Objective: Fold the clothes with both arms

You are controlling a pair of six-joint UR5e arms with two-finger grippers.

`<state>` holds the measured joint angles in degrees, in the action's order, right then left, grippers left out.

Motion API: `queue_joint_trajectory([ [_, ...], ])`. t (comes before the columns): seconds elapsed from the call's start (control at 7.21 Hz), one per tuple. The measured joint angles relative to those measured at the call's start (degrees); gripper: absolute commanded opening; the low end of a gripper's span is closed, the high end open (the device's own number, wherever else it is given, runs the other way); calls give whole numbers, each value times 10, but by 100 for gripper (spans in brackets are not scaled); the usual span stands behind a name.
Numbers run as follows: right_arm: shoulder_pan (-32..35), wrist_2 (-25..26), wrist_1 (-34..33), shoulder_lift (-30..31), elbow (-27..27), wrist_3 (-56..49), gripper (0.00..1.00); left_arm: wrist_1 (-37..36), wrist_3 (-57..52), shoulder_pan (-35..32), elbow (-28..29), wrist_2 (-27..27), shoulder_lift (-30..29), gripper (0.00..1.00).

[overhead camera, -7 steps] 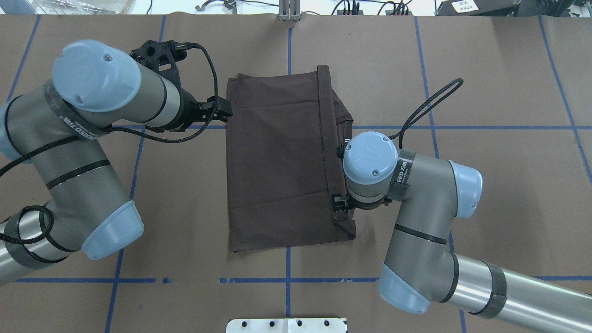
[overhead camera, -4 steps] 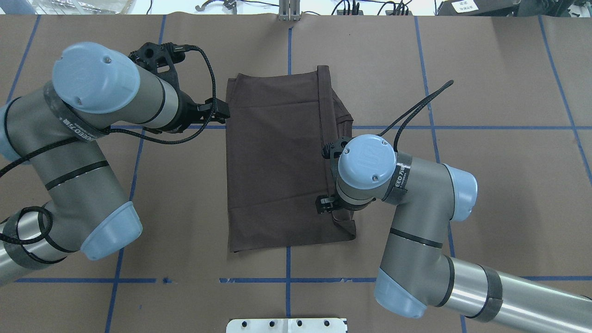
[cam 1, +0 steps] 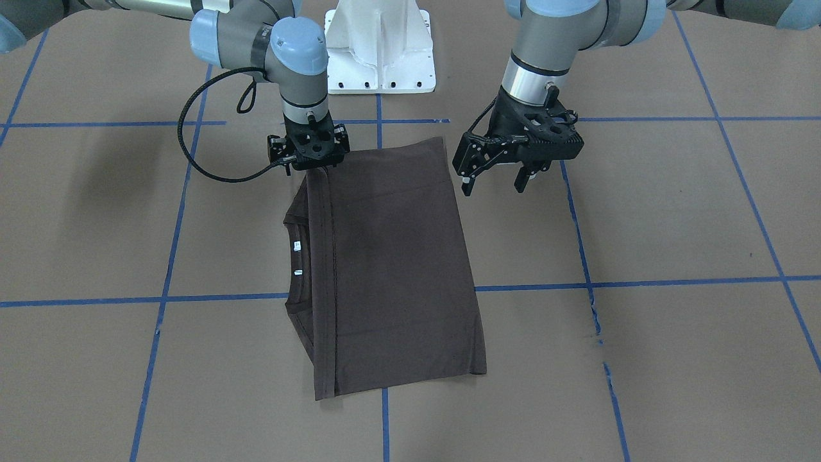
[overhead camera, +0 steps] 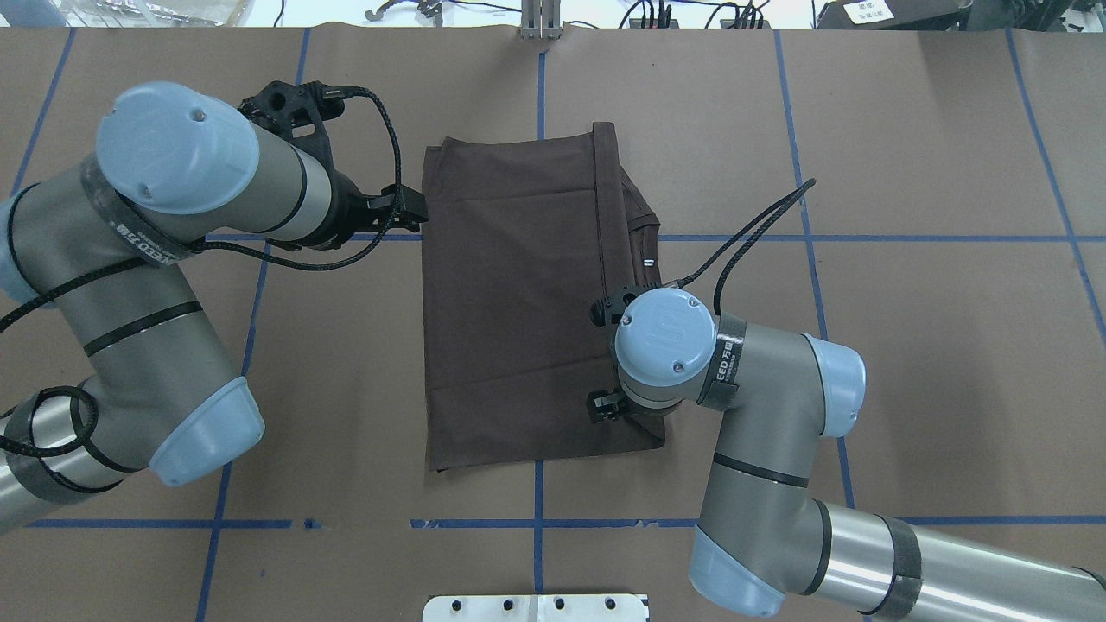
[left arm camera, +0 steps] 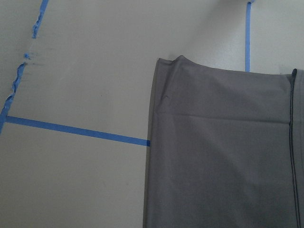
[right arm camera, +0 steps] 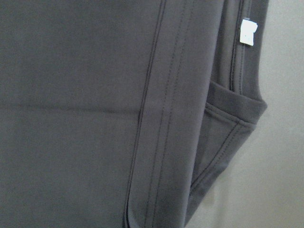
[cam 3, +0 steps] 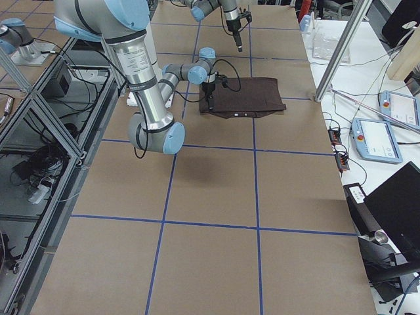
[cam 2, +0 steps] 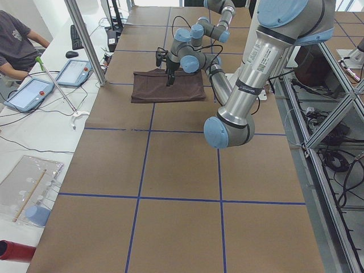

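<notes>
Folding progress: you had a dark brown T-shirt (cam 1: pixel 391 269) already laid into a flat, near-rectangular packet, so at least one fold was judged done.
T-shirt position: it lay at the middle of the table (overhead camera: pixel 864 130), between the two arms, across two blue tape lines.
Hem: the stitched hem (overhead camera: pixel 607 216) ran from the far edge to the near edge, laid over the body towards the robot's right side.
Collar and labels: the ribbed collar (cam 1: pixel 294 224) and the white neck labels (cam 1: pixel 297 246) showed beyond the hem on that same side, uncovered.
Right gripper: the right gripper (cam 1: pixel 309 160) stood over the near right corner of the T-shirt, at the hem; its jaws were wide open and held no cloth.
Left gripper: the left gripper (cam 1: pixel 494 186) hung just beside the T-shirt's opposite long edge, fingers spread wide and holding nothing.
Remaining work: the packet was long and the collar exposed; you should have judged at least one further fold outstanding.
Surroundings: the white pedestal base (cam 1: pixel 378 51) stood behind the T-shirt.
</notes>
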<state>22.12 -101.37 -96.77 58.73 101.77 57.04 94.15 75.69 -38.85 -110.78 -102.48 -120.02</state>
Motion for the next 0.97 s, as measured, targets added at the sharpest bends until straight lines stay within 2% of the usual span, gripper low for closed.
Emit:
queue_joint_trajectory([
  [0.97, 8, 1, -6, 12, -8, 0, 100, 2, -2, 0, 2, 0, 0, 100],
])
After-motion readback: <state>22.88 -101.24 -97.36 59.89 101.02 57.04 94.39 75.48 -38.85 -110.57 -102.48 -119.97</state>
